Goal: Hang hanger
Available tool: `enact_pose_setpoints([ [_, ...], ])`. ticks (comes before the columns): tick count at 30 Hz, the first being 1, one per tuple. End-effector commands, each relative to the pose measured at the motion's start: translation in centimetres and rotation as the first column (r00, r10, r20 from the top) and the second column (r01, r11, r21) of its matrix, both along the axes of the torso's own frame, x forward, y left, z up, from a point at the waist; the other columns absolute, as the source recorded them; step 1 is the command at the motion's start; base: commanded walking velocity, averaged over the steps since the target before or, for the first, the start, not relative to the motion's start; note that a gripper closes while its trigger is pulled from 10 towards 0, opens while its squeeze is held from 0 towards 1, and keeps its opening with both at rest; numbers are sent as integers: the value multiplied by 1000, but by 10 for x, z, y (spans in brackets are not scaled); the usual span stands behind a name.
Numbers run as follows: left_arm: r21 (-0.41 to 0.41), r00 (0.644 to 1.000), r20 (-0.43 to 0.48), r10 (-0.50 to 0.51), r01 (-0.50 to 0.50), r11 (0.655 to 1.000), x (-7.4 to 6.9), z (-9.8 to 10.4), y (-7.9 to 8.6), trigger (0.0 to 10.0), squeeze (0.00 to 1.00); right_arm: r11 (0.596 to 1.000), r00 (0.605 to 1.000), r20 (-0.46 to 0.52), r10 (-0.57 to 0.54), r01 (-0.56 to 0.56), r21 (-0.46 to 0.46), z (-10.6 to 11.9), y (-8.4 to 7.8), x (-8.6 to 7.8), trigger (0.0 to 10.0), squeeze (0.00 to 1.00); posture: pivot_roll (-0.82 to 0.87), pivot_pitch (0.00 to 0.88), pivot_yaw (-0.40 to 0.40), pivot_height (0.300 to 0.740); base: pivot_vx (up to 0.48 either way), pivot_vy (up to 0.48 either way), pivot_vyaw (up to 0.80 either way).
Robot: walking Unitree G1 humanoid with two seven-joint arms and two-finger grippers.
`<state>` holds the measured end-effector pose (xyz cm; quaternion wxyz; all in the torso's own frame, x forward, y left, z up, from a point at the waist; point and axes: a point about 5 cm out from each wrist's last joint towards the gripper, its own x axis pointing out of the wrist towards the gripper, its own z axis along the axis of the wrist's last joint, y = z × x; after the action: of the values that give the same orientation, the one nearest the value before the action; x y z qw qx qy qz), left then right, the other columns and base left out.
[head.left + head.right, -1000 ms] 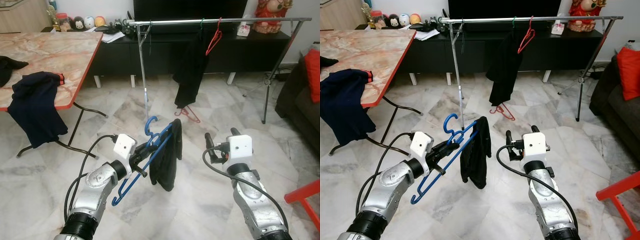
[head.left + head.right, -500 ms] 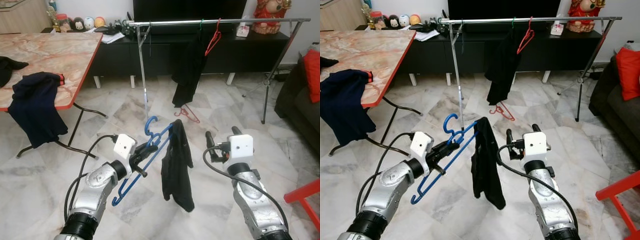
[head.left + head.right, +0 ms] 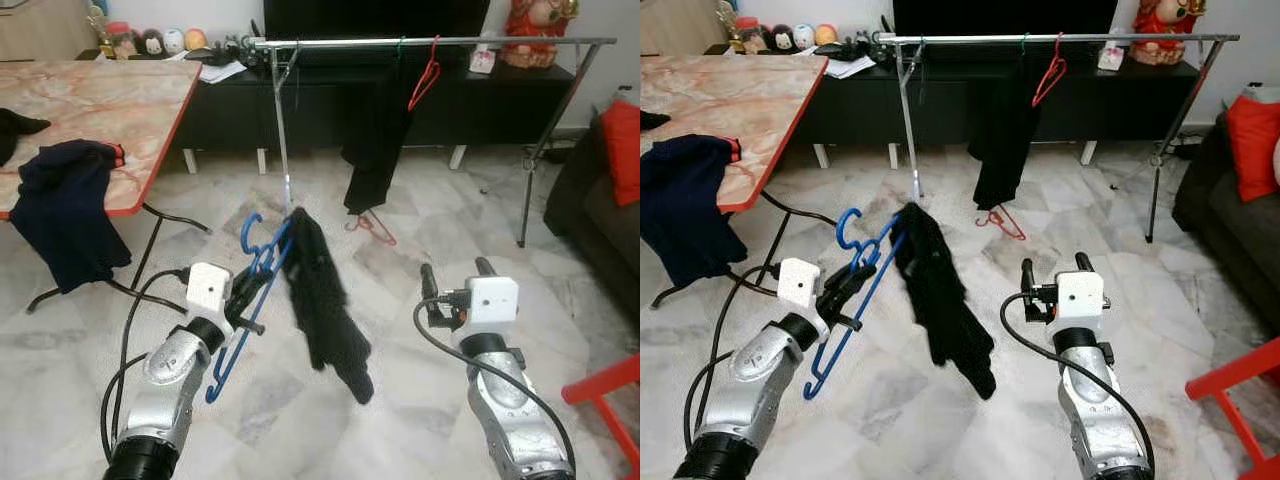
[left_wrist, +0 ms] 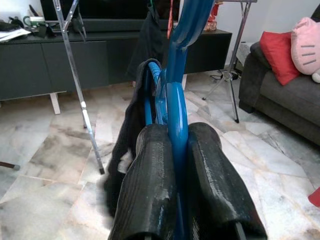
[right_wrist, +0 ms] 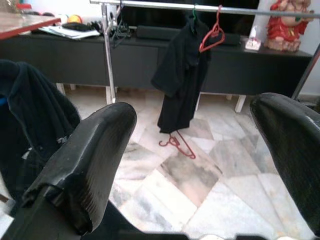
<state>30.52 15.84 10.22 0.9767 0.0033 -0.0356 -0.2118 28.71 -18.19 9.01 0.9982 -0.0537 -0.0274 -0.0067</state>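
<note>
A: Swung out since a second ago: black garment (image 3: 322, 300) no longer bunched under the blue hanger (image 3: 243, 300), now trailing long and slantwise toward the right gripper (image 3: 455, 272). Hanger and left gripper (image 3: 243, 296) shifted toward the table side as well.

B: And the fingers?

A: Left pair pressed tight on the hanger's blue bar, one pad (image 4: 150, 195) on each side, hook rising just beyond the tips. Right pair spread wide, nothing between them, only marble floor (image 3: 400, 260) past them.

B: Hard to make out?

A: Garment blurred at its lower end; how it sits on the hanger hidden by its own folds. Left fingers covered only at their base by the wrist camera box in the head views.

B: Surroundings?

A: Well ahead of both pairs of fingertips, a metal clothes rail (image 3: 430, 42) with a dark garment (image 3: 375, 140) and a red hanger (image 3: 425, 78) hung on it, another red hanger (image 3: 372, 226) on the floor beneath. Off beyond the left fingers, a marble-topped table (image 3: 110, 95) with navy clothing (image 3: 65, 215) draped over its edge.
</note>
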Motion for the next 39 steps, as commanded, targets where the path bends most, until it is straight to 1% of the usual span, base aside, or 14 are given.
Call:
enact_pose_setpoints([
  [1,2,996,83,17,-17,1000,1,14,1,10000,0,1000,999,32,-17,17,2,3,-4,0,10000,0,-113,3,-33,740,0,0,0],
  [6,11,994,92,52,-53,999,-1,13,8,10000,0,1000,999,36,-21,21,4,3,-4,-1,10000,0,-113,3,-33,740,0,0,0],
  [10,13,993,98,69,-71,997,-3,13,10,10000,0,1000,999,39,-29,29,2,3,-6,-1,10000,0,-113,4,-34,740,0,0,0],
  [14,32,988,114,103,-107,994,-10,10,13,10000,0,999,998,45,-38,38,-3,4,-9,0,10000,0,-120,5,-35,740,0,0,0],
  [21,48,979,135,154,-162,986,-15,9,20,10000,0,999,998,47,-39,40,-7,4,-10,0,10000,0,-117,6,-38,740,0,0,0],
  [27,58,977,145,159,-169,984,-19,9,20,10000,0,999,999,43,-33,34,-9,3,-9,0,10000,0,-116,7,-42,740,0,0,0],
  [32,54,976,149,160,-169,984,-20,11,17,10000,0,1000,999,37,-20,20,-4,3,-8,0,10000,0,-116,8,-43,740,0,0,0],
  [33,49,975,154,160,-169,984,-19,12,16,10000,0,1000,1000,20,23,-23,7,1,-4,0,10000,0,-116,8,-43,740,0,0,0],
  [36,39,974,161,158,-166,985,-17,15,13,10000,0,998,998,3,67,-67,-6,-3,2,-1,10000,0,-116,6,-43,740,0,0,0],
  [39,32,974,167,151,-158,987,-17,18,10,10000,0,996,996,7,93,-93,-4,-3,5,-3,10000,0,-116,5,-43,740,0,0,0],
])
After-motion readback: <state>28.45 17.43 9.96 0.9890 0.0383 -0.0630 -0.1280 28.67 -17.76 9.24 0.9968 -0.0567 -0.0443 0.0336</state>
